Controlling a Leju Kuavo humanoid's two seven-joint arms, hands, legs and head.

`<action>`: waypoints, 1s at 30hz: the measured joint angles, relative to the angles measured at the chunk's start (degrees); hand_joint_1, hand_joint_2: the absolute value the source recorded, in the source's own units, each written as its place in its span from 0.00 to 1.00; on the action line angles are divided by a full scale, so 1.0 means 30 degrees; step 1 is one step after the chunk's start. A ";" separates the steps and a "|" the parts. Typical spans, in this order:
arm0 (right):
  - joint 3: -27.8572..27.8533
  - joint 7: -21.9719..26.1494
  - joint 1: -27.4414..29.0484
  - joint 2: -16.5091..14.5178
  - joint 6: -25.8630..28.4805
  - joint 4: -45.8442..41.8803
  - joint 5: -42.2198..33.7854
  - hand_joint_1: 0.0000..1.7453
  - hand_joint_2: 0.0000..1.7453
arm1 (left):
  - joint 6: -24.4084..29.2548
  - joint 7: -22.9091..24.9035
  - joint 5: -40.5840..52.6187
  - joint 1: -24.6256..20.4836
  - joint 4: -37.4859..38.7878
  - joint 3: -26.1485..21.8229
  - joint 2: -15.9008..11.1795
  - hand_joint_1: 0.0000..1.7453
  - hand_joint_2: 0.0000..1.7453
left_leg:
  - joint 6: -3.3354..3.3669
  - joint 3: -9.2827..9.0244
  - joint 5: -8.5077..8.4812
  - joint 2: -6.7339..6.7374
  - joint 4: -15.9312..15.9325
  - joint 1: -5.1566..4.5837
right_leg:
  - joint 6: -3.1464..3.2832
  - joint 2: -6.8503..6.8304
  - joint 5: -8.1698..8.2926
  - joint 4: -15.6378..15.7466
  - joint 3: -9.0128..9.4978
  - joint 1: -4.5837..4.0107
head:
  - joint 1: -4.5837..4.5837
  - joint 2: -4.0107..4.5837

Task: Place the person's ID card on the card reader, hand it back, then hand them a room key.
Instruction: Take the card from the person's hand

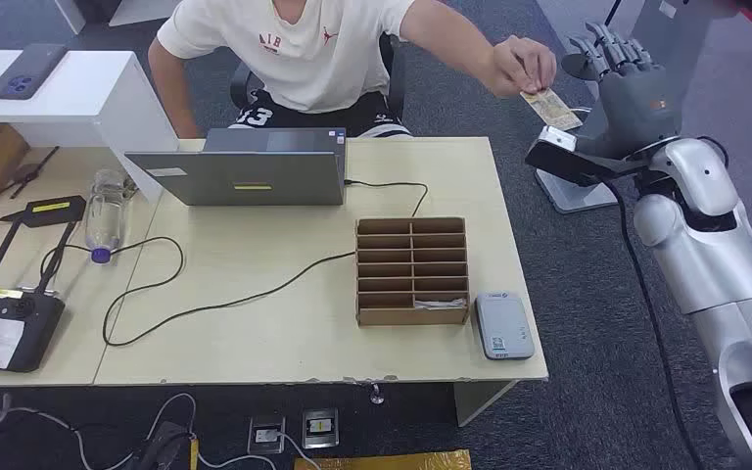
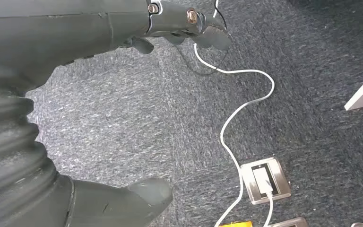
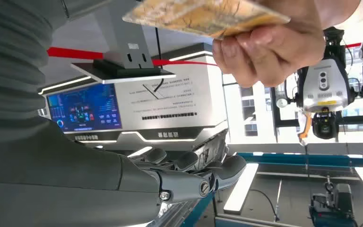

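Reaching up beside the surface, our right hand is spread and empty while the person's hand holds the ID card just beside it. Closing too early, we judge, could miss or knock the card away. Our left hand hangs empty over the carpet.

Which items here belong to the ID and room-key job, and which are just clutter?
Job: ID card in the person's hand; right hand; card reader; cardboard key organizer.
Clutter: laptop; water bottle; remote controller; phone.

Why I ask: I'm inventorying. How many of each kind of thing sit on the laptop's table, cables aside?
Laptop: 1
Cardboard compartment box: 1
Card reader: 1
Total: 3
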State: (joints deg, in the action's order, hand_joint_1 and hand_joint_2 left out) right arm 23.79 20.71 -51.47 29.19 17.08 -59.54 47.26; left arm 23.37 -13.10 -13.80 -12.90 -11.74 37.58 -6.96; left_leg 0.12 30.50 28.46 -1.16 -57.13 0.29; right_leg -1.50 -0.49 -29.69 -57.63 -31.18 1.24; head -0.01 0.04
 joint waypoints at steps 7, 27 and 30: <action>0.0450 0.0084 -0.0068 -0.0207 0.0504 0.1063 -0.0472 0.00 1.00 | 0.0046 0.0064 -0.0011 0.0037 0.0000 0.0107 -0.0087 0.00 1.00 | 0.0000 0.0000 0.0001 0.0005 -0.0002 -0.0001 | 0.0000 0.0012 0.0000 0.0001 -0.0003 0.0001 | 0.0002 0.0000; 0.0697 -0.0823 0.0145 -0.0136 -0.0026 0.1701 -0.2626 1.00 1.00 | 0.0211 0.0146 0.0384 0.0076 0.0000 0.0443 -0.0133 0.00 1.00 | -0.0001 -0.0009 0.0001 0.0031 -0.0005 -0.0002 | 0.0000 0.0049 0.0000 0.0004 -0.0018 0.0001 | 0.0005 0.0000; 0.0695 -0.0896 0.0270 -0.0080 -0.0182 0.1595 -0.2753 1.00 1.00 | 0.0213 0.0171 0.0419 0.0076 0.0000 0.0448 -0.0149 0.00 1.00 | -0.0001 -0.0009 0.0001 0.0039 -0.0005 -0.0002 | 0.0000 0.0057 0.0001 0.0004 -0.0020 0.0001 | 0.0005 0.0000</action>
State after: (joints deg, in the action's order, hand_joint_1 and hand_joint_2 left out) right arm 25.88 18.02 -50.66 28.95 16.54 -54.75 39.00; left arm 24.00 -12.59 -12.55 -12.67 -11.74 38.93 -7.41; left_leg 0.11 30.47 28.46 -1.04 -57.15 0.28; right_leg -1.49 -0.32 -29.68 -57.62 -31.24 1.24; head 0.01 0.04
